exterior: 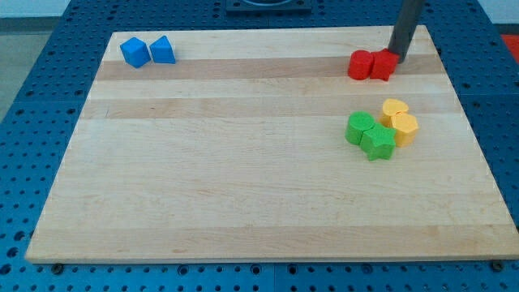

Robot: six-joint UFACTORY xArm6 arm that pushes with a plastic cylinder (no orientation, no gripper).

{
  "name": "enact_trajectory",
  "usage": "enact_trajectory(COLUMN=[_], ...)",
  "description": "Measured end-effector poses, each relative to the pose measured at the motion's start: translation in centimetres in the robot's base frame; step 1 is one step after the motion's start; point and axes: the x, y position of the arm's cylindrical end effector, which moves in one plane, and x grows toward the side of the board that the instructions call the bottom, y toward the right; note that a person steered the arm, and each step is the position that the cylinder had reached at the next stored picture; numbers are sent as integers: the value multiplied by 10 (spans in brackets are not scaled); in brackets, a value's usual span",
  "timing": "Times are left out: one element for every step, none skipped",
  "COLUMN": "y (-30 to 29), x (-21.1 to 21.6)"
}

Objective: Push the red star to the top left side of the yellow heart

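Note:
Two red blocks sit side by side near the view's top right: the right one (384, 64) looks like the red star, the left one (360, 65) is a rounder red block. My tip (398, 57) is at the right edge of the right red block, touching or nearly touching it. Two yellow blocks lie below: an upper one (394, 109) and a lower one (404, 128), either could be the heart. The red blocks are above and slightly left of the yellow ones.
Two green blocks, one (358, 127) and a star-like one (378, 142), touch the yellow blocks on their left. Two blue blocks (135, 52) (162, 50) sit at the top left of the wooden board (243, 162). Blue pegboard surrounds the board.

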Motion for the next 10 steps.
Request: enact_trajectory(y=[-14,-24,-34,-40,-43,-50,-69,-82,-83,-83], x=[3,11,24,36,26,15,14,17,31,48])
